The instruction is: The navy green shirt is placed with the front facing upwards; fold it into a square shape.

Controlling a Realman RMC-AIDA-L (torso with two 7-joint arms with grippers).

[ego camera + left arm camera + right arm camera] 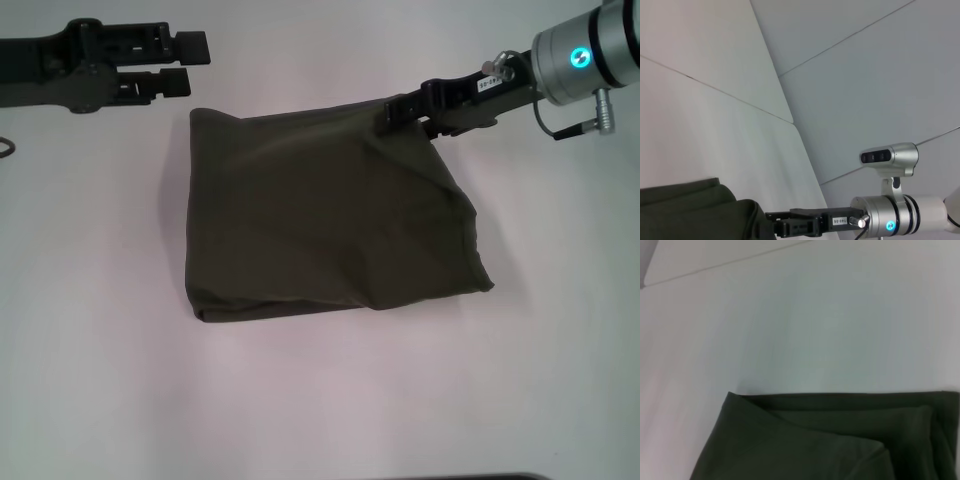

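The limp, light, dark olive-green cotton shirt (325,215) lies folded mid-table, its far right corner seemingly pinched by the right gripper (393,113), best held by such corners, while the left gripper (185,62) hovers open, empty, beyond the far left corner

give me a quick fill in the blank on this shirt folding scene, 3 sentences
The navy green shirt lies folded on the ____ table.
The right pincer is at the shirt's far ____ corner.
The left pincer hovers beyond the shirt's far ____ corner, not touching it.

Missing words: white; right; left
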